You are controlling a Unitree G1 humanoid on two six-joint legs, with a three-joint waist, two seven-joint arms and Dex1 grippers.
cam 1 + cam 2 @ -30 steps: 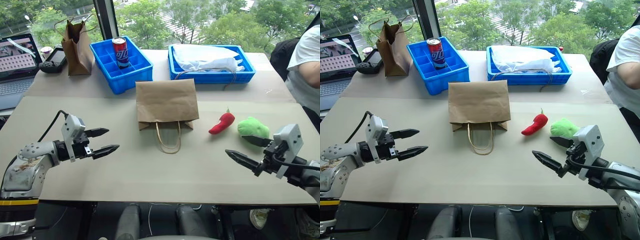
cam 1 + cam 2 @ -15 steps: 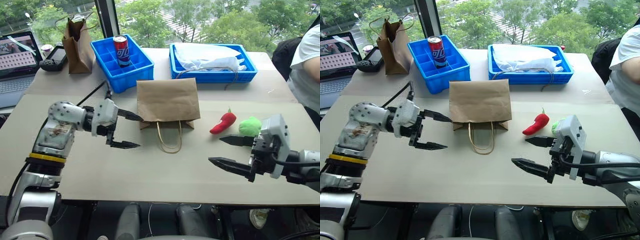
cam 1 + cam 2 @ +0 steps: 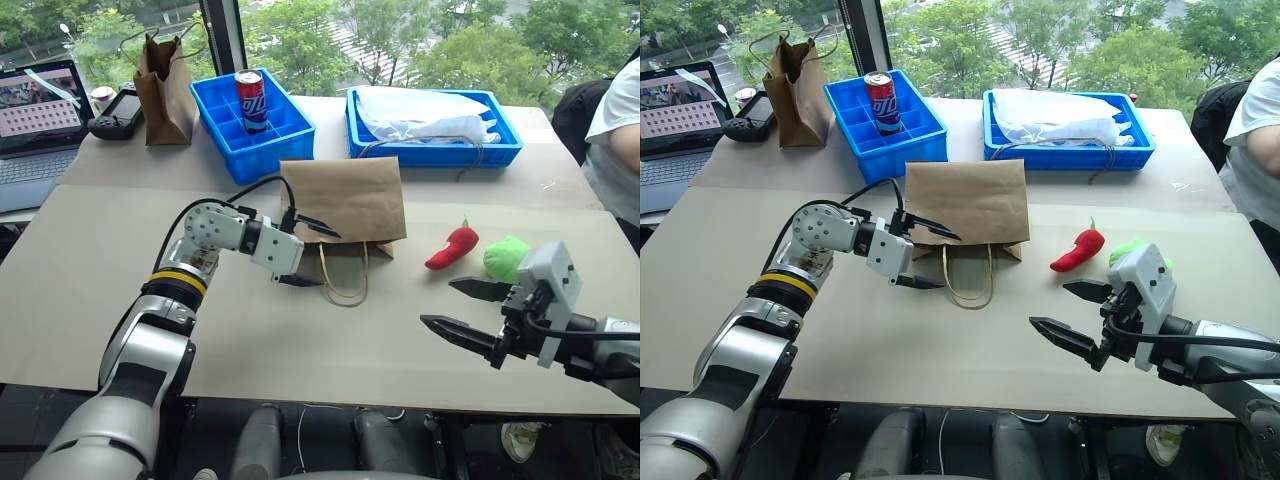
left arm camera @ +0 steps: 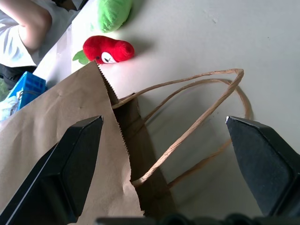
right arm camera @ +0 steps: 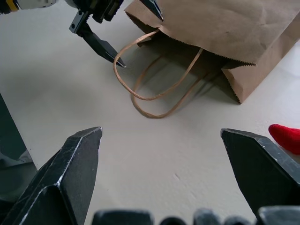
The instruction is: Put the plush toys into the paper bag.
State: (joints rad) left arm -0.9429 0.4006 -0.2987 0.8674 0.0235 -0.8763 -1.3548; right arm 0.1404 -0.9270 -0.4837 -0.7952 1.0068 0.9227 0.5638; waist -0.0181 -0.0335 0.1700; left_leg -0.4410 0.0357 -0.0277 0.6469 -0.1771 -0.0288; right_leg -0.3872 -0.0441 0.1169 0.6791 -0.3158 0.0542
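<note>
Left pincer (image 3: 305, 252): apart, at bag (image 3: 345, 200) mouth | right pincer (image 3: 462, 308): apart, empty, near toys | bag: flat on table (image 3: 120, 260); light, limp; pinch top lip | chili (image 3: 450, 247), blob (image 3: 508, 257): beside bag; soft, light; pinch mid-body.

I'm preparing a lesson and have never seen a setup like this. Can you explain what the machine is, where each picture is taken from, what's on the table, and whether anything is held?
It is a humanoid robot with two arms. Two pictures look down from its head; two look along each hand's fingers. The left hand is open at the mouth of the flat paper bag, near its twine handles. The right hand is open, holding nothing. The red chili toy and green plush lie on the table.
</note>
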